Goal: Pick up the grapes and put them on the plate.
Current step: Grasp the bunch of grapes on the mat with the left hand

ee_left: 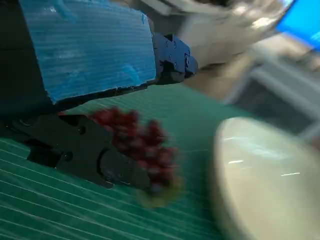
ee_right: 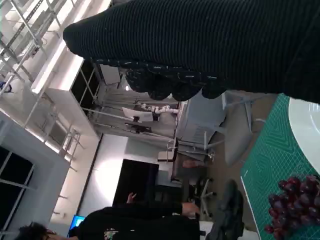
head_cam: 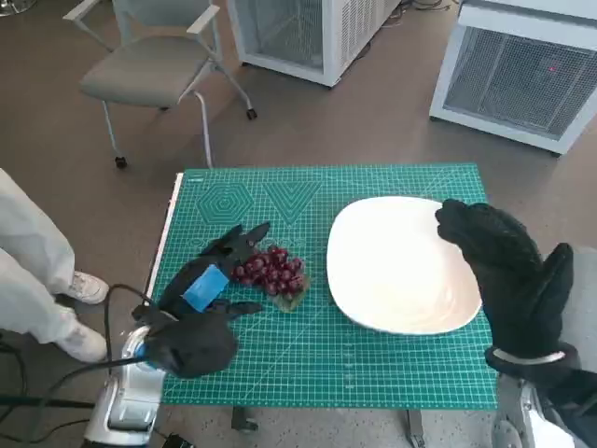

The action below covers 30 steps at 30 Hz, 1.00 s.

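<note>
Between the spread fingers of the left hand [head_cam: 207, 285], not yet closed, the grapes [head_cam: 271, 272] may shed or roll on the bench [head_cam: 373, 373] if pinched off-centre; right hand [head_cam: 504, 271] empty beside plate [head_cam: 392, 266].

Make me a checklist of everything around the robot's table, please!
Surface: green grid cutting mat covering the small table.
Job's things: bunch of dark red grapes on the mat, beside the wide white plate; plate holds nothing.
Clutter: nothing seen.
Hands: left hand at the grapes, fingers on either side; grip unclear. Right hand open, raised over the plate's edge.
Cables: black cable looping by the left forearm.
Surroundings: grey chair, white slatted cabinets, a person's pale-trousered legs.
</note>
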Each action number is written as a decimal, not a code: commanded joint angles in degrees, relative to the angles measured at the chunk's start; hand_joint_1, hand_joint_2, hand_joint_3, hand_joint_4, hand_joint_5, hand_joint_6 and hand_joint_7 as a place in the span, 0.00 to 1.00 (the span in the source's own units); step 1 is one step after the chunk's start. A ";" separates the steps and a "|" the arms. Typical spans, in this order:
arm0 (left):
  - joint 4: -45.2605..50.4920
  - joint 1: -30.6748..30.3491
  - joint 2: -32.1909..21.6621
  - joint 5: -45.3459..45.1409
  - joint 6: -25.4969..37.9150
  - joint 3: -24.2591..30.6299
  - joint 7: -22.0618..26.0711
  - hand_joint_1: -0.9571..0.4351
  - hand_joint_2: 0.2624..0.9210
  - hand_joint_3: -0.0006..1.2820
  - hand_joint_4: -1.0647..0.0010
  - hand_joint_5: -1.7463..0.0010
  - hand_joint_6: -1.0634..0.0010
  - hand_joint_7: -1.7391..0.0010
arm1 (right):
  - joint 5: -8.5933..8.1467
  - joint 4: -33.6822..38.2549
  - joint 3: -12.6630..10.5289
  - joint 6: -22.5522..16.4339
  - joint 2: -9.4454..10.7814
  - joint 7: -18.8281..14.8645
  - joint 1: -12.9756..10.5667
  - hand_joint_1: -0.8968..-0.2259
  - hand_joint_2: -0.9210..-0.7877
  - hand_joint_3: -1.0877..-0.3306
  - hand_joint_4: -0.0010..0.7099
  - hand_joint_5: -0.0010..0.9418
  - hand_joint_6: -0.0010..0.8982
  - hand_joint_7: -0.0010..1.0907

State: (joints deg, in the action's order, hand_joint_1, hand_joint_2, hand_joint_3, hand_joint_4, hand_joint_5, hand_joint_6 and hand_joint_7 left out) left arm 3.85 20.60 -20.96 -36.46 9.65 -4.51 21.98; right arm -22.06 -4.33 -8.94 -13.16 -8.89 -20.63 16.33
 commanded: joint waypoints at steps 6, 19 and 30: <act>4.46 2.17 -1.11 -2.75 6.31 -4.42 2.21 0.72 0.76 0.00 0.99 1.00 0.83 0.99 | 0.21 0.19 -0.50 0.61 -0.57 -0.25 -1.91 0.70 0.00 0.61 0.54 0.78 0.16 0.93; -8.18 11.23 -0.53 -5.46 8.96 -11.33 1.19 0.70 0.74 0.00 0.96 1.00 0.80 0.99 | 0.45 0.75 -0.73 0.54 -0.40 -0.07 -1.57 0.70 0.00 0.61 0.54 0.78 0.16 0.93; -37.05 27.22 3.98 -8.51 9.40 -19.55 0.01 0.70 0.74 0.00 0.96 1.00 0.80 1.00 | 0.77 1.05 -0.48 0.54 -0.04 0.25 -1.52 0.71 0.00 0.61 0.54 0.78 0.16 0.93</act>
State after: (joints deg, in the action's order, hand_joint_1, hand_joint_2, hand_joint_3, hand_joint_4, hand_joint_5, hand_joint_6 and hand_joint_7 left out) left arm -23.90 42.26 -19.18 -44.18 19.25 -21.44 22.60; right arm -22.01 -4.11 -9.54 -13.23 -8.87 -20.63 15.62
